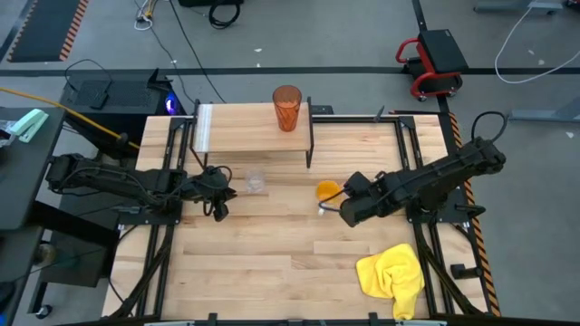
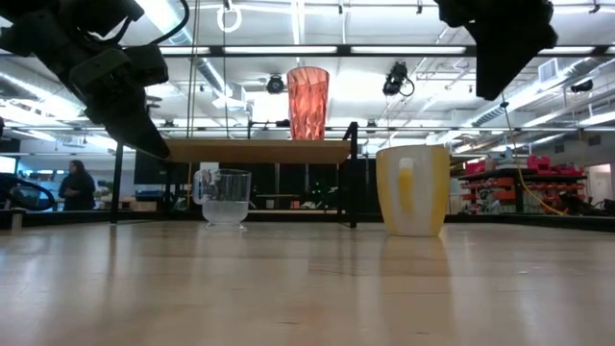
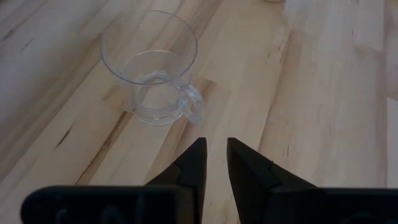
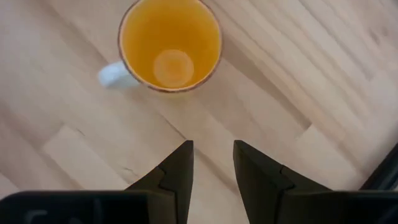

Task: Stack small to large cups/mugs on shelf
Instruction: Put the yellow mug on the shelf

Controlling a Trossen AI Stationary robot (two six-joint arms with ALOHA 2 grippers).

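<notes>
A tall orange-red ribbed tumbler (image 1: 287, 107) (image 2: 307, 101) stands upright on the shelf (image 1: 245, 129) (image 2: 259, 151) at the table's far side. A small clear glass (image 1: 255, 181) (image 3: 152, 68) stands on its base on the tabletop in front of the shelf. My left gripper (image 1: 225, 192) (image 3: 214, 158) hangs open just to its left, nothing between its fingers. The orange mug (image 1: 327, 190) (image 4: 171, 43) stands upright on the tabletop, its pale handle (image 4: 112, 73) sticking out sideways. My right gripper (image 1: 337, 208) (image 4: 213, 158) hovers open above and beside the mug, pointing steeply down.
A crumpled yellow cloth (image 1: 394, 276) lies near the table's front right corner. The shelf's thin black legs (image 2: 352, 183) stand behind the glass and the mug. Bare tabletop (image 1: 272, 263) stretches across the near middle.
</notes>
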